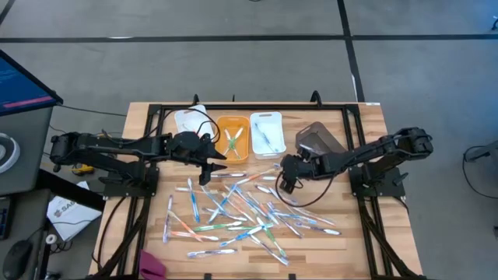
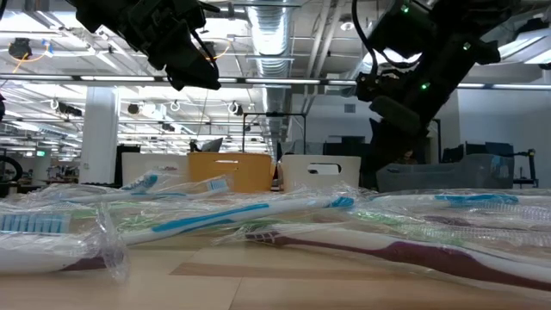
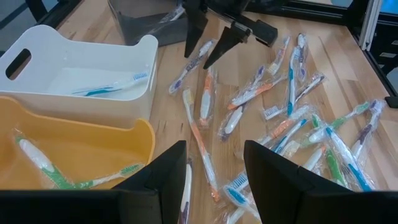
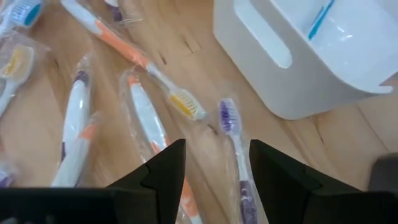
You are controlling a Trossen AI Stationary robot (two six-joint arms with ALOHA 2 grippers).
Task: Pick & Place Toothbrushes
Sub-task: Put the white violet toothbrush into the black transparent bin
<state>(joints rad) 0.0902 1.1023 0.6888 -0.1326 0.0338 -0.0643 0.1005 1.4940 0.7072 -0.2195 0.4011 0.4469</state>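
1. Now the toothbrushes [image 1: 241, 206] lie spread all over the middle of the tabletop [image 1: 366, 233], and most are in clear wrappers. A few are already in the orange bin [image 1: 232, 138] and the white bin [image 1: 266, 132].
2. The right end effector [image 4: 216, 163] hangs low with its fingers apart and nothing in them. A purple-headed toothbrush [image 4: 235, 140] lies right under the gap, next to the white bin.
3. Its long side runs the same way the fingers point, so I think the wrist needs no turn to pinch it across.
4. The left end effector [image 3: 214, 163] is open and empty too, near the orange bin. An orange-and-white toothbrush [image 3: 200, 144] lies just ahead, pointing away from it.
5. The right arm looks nearer to its brush.
6. I cannot read any words or brand names.
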